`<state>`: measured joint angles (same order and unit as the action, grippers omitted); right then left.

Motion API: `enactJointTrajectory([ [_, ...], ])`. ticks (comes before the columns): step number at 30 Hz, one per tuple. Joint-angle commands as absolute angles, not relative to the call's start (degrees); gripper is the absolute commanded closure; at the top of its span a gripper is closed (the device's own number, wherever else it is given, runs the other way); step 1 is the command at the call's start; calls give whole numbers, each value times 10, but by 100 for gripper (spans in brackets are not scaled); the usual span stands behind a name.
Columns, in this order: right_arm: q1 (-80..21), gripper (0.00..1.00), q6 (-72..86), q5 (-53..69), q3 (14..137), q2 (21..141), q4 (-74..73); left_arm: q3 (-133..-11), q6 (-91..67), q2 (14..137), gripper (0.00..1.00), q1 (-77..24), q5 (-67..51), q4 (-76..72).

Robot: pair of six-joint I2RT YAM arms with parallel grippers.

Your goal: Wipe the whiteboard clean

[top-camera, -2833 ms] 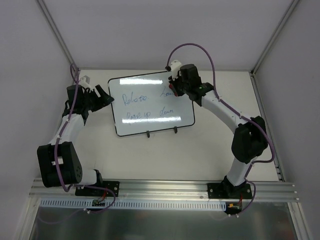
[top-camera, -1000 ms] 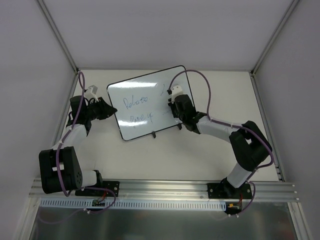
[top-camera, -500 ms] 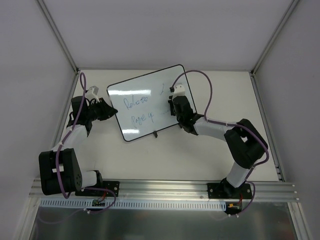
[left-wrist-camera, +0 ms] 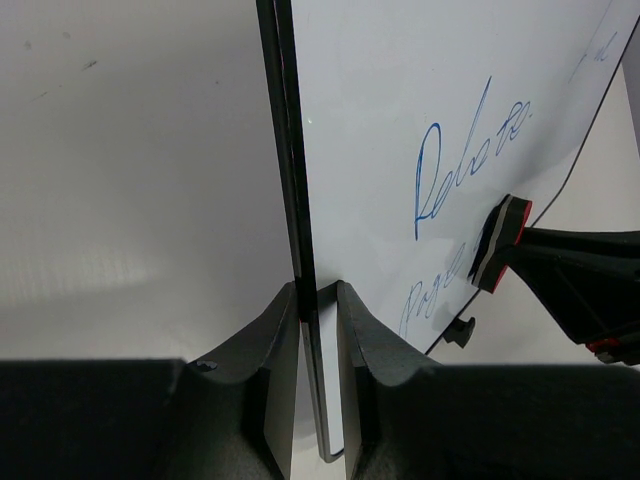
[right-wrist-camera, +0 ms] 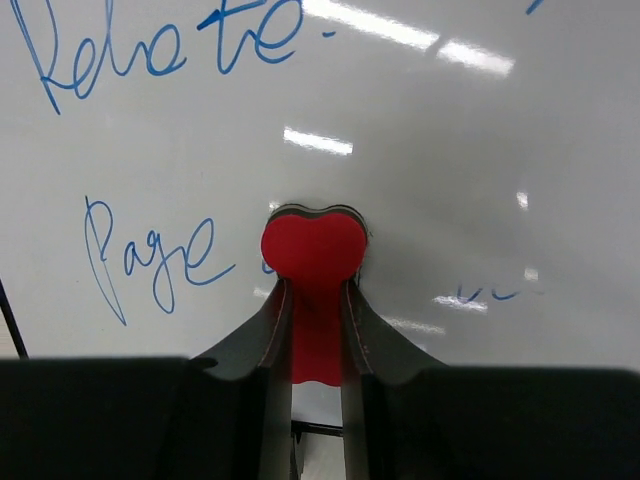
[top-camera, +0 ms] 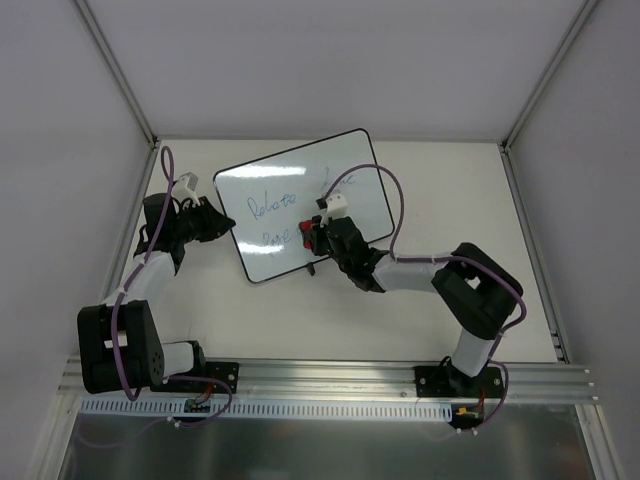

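Note:
The whiteboard (top-camera: 285,180) lies tilted on the table with its left edge pinched in my left gripper (top-camera: 224,222). In the left wrist view the black frame (left-wrist-camera: 290,180) runs between the shut fingers of the left gripper (left-wrist-camera: 318,300). Blue handwriting (right-wrist-camera: 165,45) remains on the upper left and "Page" (right-wrist-camera: 150,265) on the lower left. My right gripper (right-wrist-camera: 316,292) is shut on the red eraser (right-wrist-camera: 312,248), which presses on the board just right of "Page". From above, the right gripper (top-camera: 316,238) sits over the board's lower middle. The eraser (left-wrist-camera: 497,240) also shows in the left wrist view.
Faint blue traces (right-wrist-camera: 490,295) stay on the board right of the eraser. A small black foot (top-camera: 312,268) sticks out of the board's near edge. White walls and metal posts (top-camera: 115,70) enclose the table; the arm bases are bolted to a rail (top-camera: 330,378) at the near edge.
My right gripper has slid left and nearer along the lower line with the eraser, and the writing after "Page" is gone. The board turned anticlockwise earlier; the left grip holds still.

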<state>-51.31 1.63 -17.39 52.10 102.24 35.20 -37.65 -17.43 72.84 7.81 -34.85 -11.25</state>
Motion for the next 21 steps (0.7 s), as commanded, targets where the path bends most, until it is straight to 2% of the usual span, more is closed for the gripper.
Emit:
enactJointTrajectory([
  [1, -474, 100, 54, -195, 477, 1031, 321, -364, -156, 715, 100, 55, -372, -89],
  [13, -399, 100, 46, -240, 455, 991, 321, -359, -148, 708, 100, 55, -368, -80],
  [21, -438, 100, 5, -193, 522, 1028, 303, -359, -146, 712, 100, 47, -365, -79],
])
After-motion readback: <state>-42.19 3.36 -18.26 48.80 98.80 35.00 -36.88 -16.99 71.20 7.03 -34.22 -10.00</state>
